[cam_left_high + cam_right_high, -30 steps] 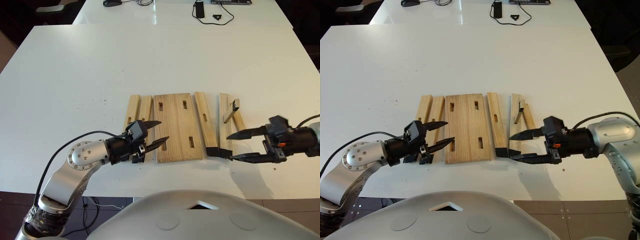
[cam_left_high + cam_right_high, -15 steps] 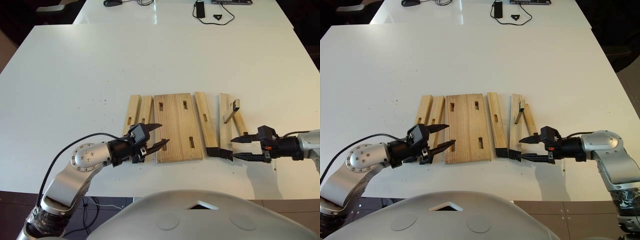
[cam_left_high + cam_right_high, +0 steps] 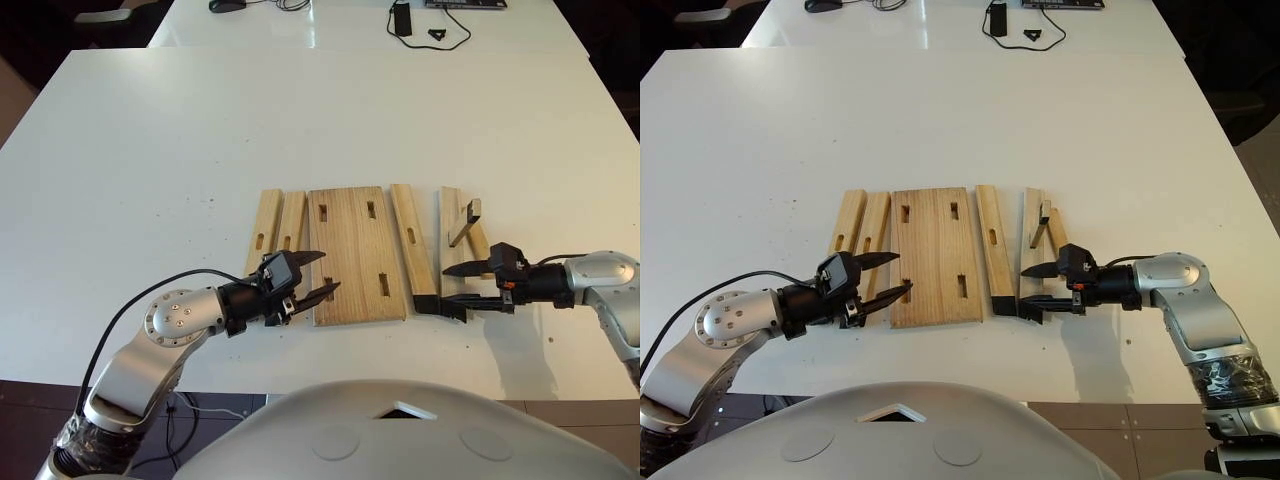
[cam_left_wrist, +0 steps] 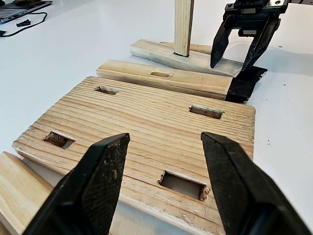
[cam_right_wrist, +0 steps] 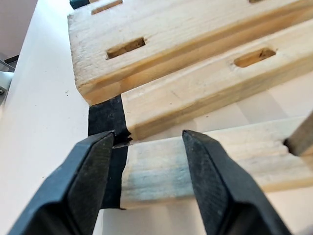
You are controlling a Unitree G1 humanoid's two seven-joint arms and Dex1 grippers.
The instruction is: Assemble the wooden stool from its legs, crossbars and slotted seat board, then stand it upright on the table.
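Note:
The slotted seat board (image 3: 355, 255) lies flat near the table's front edge. Two legs with black-taped near ends lie side by side at its left. At its right lie two legs with black-taped near ends (image 3: 426, 300). The outer one (image 3: 450, 235) has a short crossbar (image 3: 465, 222) standing in its slot. My left gripper (image 3: 326, 272) is open at the board's near left corner, one finger (image 4: 105, 181) on each side of a slot. My right gripper (image 3: 446, 288) is open, straddling the outer leg's black end (image 5: 105, 147).
The white table (image 3: 150, 150) has wide free room beyond and to the left of the parts. A second table at the back carries cables and a small black device (image 3: 398, 18). The table's front edge runs just below both grippers.
My right gripper has moved left and a little farther onto the black-taped leg ends, with its fingers still part open. The left gripper crept slightly right along the board's corner.

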